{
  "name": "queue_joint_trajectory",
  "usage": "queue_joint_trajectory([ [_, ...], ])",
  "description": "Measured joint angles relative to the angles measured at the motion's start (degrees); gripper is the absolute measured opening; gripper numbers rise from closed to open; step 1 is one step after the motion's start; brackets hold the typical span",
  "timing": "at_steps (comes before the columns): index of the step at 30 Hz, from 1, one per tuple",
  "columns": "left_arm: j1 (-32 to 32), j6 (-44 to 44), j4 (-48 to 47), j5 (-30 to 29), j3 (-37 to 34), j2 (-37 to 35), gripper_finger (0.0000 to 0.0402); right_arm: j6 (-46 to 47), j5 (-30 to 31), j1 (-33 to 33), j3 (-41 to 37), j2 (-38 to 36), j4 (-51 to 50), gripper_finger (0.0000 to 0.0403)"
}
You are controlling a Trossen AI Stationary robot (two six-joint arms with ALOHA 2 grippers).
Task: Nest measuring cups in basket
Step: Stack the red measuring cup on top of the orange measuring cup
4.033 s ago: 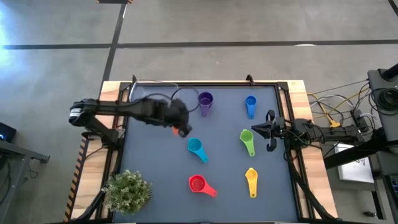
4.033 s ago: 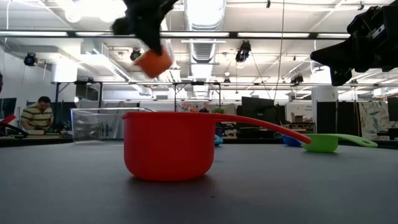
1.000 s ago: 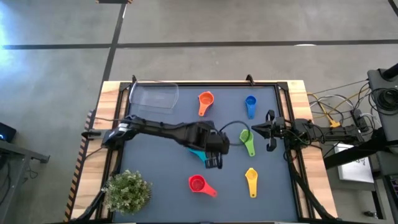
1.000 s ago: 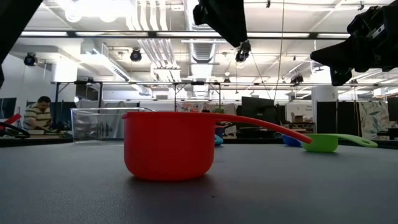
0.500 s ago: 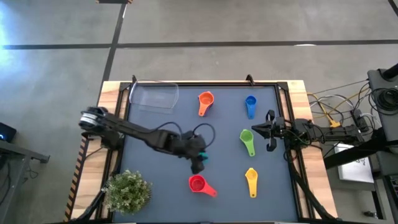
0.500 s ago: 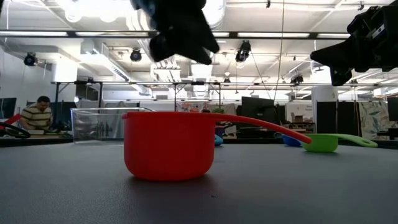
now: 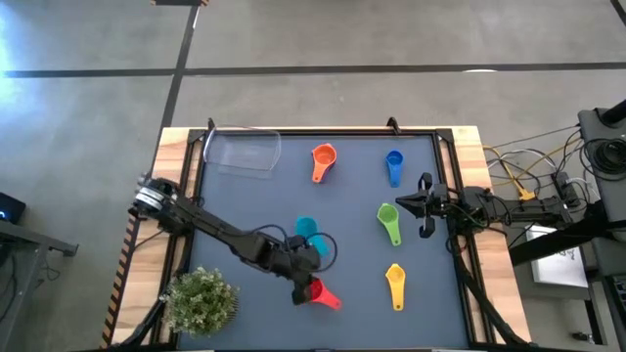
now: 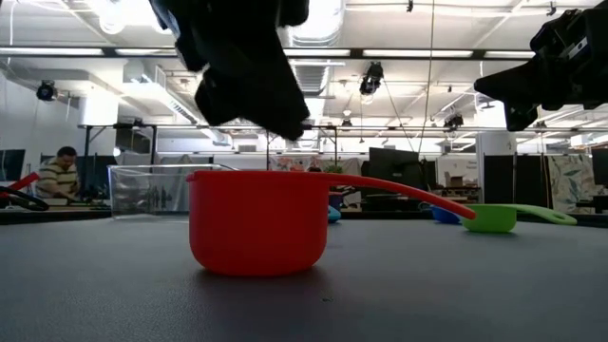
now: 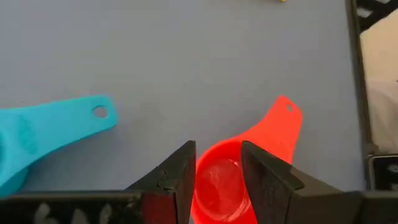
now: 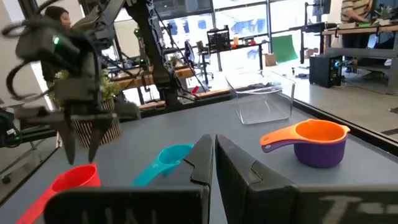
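Two dark arms are seen over the table [image 7: 235, 205], whose dark mat is taken as the clock face in the high view. The left arm is stretched from the 9 o'clock edge toward 6 o'clock, and the left gripper [image 7: 302, 286] is held directly above the red measuring cup [image 7: 313, 289]. In the left wrist view its fingers [image 9: 180, 174] are parted, with the red bowl showing in the gap between them; no contact can be made out. The right gripper [image 7: 423, 205] is parked at the 3 o'clock edge with its jaws together.

The clear basket [image 7: 243, 150] is placed at 11 o'clock. A small green plant [image 7: 201, 299] is stood at the 7 o'clock corner.

The red cup's long axis is laid diagonally, handle toward 4 o'clock. The teal measuring cup [image 7: 307, 231] is partly hidden by the arm near the centre. The orange measuring cup [image 7: 323, 159] sits nested in a purple one at 12 o'clock, handle toward 7 o'clock. The blue measuring cup [image 7: 393, 166] lies at 1 o'clock, the green measuring cup [image 7: 389, 221] at 3 o'clock, and the yellow measuring cup [image 7: 395, 284] at 5 o'clock, each handle pointing roughly toward 6 o'clock.
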Motion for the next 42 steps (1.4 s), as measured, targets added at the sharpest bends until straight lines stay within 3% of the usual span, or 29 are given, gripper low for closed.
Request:
queue_joint_trajectory([
  [9, 0.0, 0.2, -5.9, 0.9, 4.6, 5.8, 0.0109, 0.0, 0.0, 0.0, 0.0, 0.4, 0.0, 0.0009],
  [25, 0.0, -3.3, -7.6, 4.3, 3.9, 5.7, 0.0104, 0.0, 0.0, 0.0, 0.0, 0.4, 0.0, 0.0009],
  [33, -0.1, -2.4, -7.7, 5.6, 3.8, 6.3, 0.0072, 0.0, 0.0, 0.0, 0.0, 0.4, 0.0, 0.0009],
  [39, -0.2, 1.6, -7.8, 5.6, 4.2, 7.9, 0.0014, 0.0, 0.0, 0.0, 0.0, 0.4, 0.0, 0.0009],
  [42, -0.2, 3.4, -7.8, 5.6, 4.3, 8.1, 0.0005, 0.0, 0.0, 0.0, 0.0, 0.4, 0.0, 0.0009],
])
